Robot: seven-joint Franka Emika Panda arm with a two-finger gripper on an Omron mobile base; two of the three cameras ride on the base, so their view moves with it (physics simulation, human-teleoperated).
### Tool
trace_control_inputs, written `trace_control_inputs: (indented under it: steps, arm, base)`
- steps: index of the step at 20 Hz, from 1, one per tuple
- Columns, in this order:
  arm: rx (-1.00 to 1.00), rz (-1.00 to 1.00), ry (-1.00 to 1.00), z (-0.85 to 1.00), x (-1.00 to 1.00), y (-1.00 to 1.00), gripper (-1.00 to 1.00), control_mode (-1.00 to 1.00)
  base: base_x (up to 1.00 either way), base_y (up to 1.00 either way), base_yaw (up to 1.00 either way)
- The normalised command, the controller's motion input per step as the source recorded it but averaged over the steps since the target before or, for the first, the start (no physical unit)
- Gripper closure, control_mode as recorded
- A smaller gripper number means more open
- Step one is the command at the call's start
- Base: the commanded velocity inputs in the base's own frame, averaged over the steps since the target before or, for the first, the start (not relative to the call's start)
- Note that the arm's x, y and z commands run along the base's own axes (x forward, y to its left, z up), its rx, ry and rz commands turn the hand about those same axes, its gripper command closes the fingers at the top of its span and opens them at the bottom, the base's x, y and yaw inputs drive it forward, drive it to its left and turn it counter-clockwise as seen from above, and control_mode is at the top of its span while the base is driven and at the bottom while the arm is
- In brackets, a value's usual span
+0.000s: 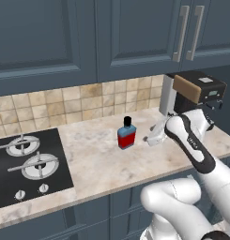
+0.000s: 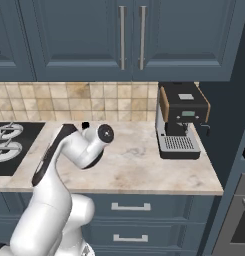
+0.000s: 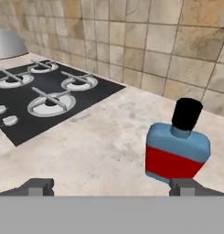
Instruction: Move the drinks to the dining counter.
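- Black stove (image 1: pixel 27 164) at far left of the narrow marble counter (image 1: pixel 97 164), burners unlit, knobs near the front edge; tiled backsplash (image 1: pixel 55 105) behind.
- Mid-counter: flat blue bottle (image 1: pixel 126 133) with red label and black cap, upright, well apart from the stove, near the counter's middle and nowhere near the dining counter it belongs on.
- Just right of the bottle: gripper (image 1: pixel 151 139), low over the marble, pointed toward it; in the hand view, finger tips (image 3: pixel 36 186) spread wide with nothing between them, bottle (image 3: pixel 177 153) ahead and off toward the right tip.
- Far right: coffee machine (image 1: pixel 194 93) beyond the arm's wrist, with a clear gap of counter between them.
- Likely step: lining up for a grasp, not yet begun.
- Risk, as a judgement: off-centre approach could clip the bottle with the right finger and tip or skid it; a pinch on the narrow cap could slip; a wide swing could brush the coffee machine.
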Motion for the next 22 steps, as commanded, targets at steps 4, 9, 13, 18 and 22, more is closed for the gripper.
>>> trace_control_inputs:
  steps: [4,9,13,18,22]
  arm:
    - [0.08,0.33,-0.08,0.1,0.0,0.0,-1.0,-1.0]
    - [0.01,0.25,0.0,0.01,0.0,0.0,-1.0,-1.0]
    - [0.0,0.1,-0.01,0.0,0.13,0.0,-1.0,-1.0]
    - [0.0,-0.01,-0.01,0.03,0.06,0.0,-1.0,-1.0]
    - [0.0,-0.14,-0.02,0.0,0.24,-0.01,-1.0,-1.0]
  base:
    - [0.0,0.0,0.0]
    - [0.0,0.0,0.0]
    - [0.0,0.0,0.0]
    - [0.0,0.0,0.0]
    - [0.0,0.0,0.0]
